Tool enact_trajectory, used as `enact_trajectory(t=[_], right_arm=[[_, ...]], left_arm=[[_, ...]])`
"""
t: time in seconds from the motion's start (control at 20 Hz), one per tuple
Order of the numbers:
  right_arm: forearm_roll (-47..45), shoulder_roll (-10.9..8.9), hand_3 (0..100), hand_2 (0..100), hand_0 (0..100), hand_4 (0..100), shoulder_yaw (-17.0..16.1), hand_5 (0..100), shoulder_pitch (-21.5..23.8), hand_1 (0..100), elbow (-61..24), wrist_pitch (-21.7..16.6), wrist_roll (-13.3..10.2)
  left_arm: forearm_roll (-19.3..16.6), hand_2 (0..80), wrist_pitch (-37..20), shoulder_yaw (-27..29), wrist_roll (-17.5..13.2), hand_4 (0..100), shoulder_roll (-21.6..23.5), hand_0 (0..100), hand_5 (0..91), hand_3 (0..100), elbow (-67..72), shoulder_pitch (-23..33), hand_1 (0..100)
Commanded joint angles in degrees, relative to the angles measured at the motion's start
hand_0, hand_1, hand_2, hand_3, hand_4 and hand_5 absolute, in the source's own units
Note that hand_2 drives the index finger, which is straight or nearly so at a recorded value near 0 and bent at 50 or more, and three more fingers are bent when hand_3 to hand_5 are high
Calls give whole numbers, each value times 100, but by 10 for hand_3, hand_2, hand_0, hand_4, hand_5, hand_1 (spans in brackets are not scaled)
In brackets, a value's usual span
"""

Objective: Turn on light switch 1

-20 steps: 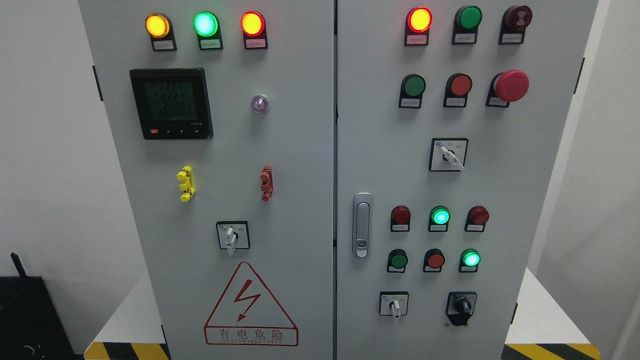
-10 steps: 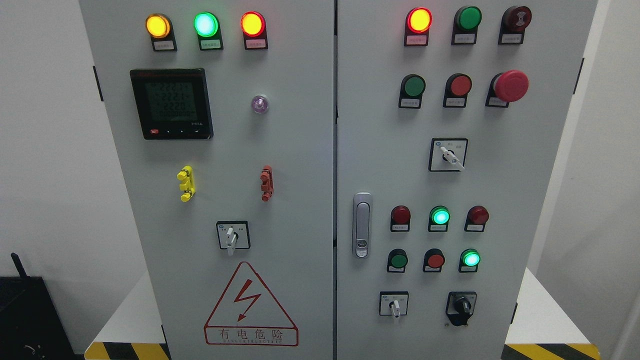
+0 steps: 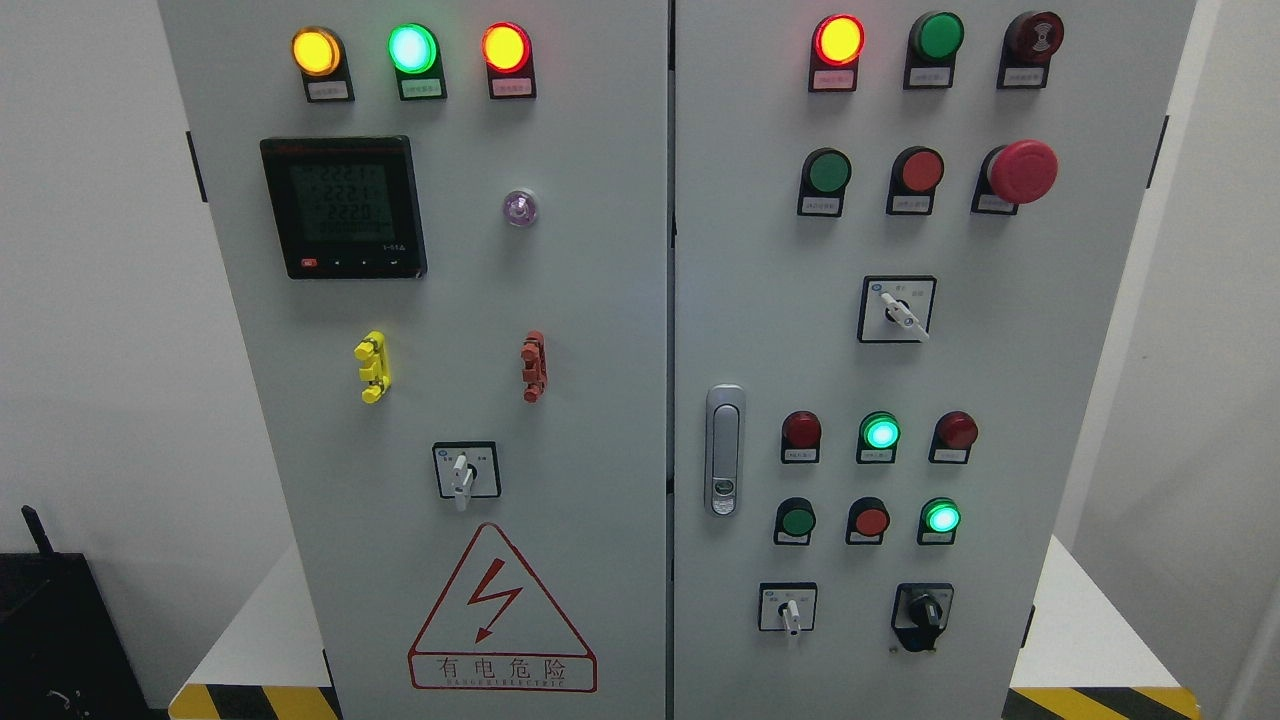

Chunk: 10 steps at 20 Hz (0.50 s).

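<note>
A grey two-door electrical cabinet [image 3: 600, 300] fills the head view. The left door carries a white rotary selector switch [image 3: 463, 472], its lever pointing down. The right door carries a selector switch [image 3: 897, 310] turned to the lower right, another white one [image 3: 790, 610] pointing down, and a black knob [image 3: 923, 610]. Labels under the switches are too small to read, so I cannot tell which is switch 1. Neither of my hands shows in the picture.
Lit yellow, green and red lamps [image 3: 411, 48] line the left door's top, above a digital meter [image 3: 343, 207]. The right door has push buttons, lit green lamps [image 3: 880, 432], a red emergency stop [image 3: 1022, 171] and a door handle [image 3: 723, 450]. A black box [image 3: 50, 630] sits lower left.
</note>
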Motion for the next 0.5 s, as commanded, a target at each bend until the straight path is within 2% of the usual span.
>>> enact_trajectory(t=[0.0,0.15,0.3,0.45], right_arm=[[-140,0,0,0,0,0,0,0,0,0,0,4,1],[-140,0,0,0,0,0,0,0,0,0,0,3,1],[-140,0,0,0,0,0,0,0,0,0,0,-5,1],[-140,0,0,0,0,0,0,0,0,0,0,4,1]], left_arm=[[135,55,-43,453,-6,485,83,289,164,320,-2628,69,265],[451,86,-78,453,-6,522,118,305,211,356,-3164,69,299],[584,139,-384,471,3,554,118,318,257,397,-3455,16,364],[602,225,-587,462,3,627,83,306,424,469,-3499,-98,440]])
